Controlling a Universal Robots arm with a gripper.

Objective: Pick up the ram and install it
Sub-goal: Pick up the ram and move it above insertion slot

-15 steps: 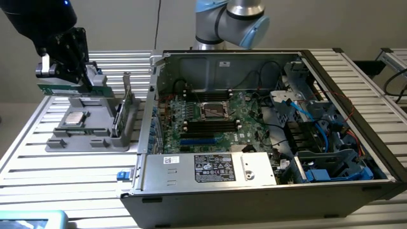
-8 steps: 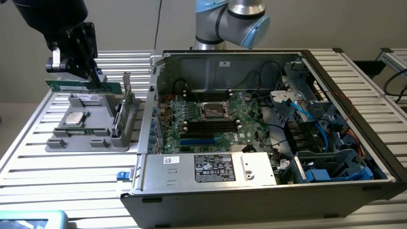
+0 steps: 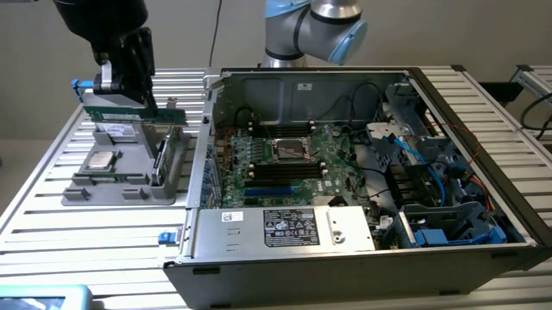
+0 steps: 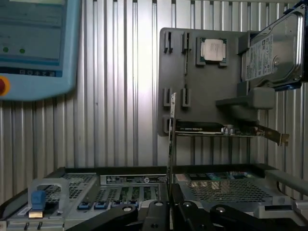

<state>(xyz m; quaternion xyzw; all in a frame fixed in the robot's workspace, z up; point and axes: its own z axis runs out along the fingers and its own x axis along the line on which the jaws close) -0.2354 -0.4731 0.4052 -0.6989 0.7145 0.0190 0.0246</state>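
Observation:
The ram (image 3: 164, 117) is a slim dark green stick, held level above the grey holder tray (image 3: 95, 192) at the exterior view's left. My gripper (image 3: 129, 106) is shut on it from above. In the wrist view the ram (image 4: 171, 130) shows edge-on as a thin strip rising from between my fingers (image 4: 155, 211). The open computer case (image 3: 518, 226) lies to the exterior view's right, with the motherboard (image 3: 332, 184) and its black memory slots (image 3: 285, 170) exposed. The ram hangs clear of the tray and apart from the case.
On the tray sit a square silver processor (image 3: 102, 160), a green expansion card (image 4: 226, 129) with a metal bracket, and a hard drive (image 4: 274, 48). The power supply (image 3: 285, 226) fills the case's near side, cables and drive cages its right. A blue teach pendant (image 4: 33, 48) lies on the slatted table.

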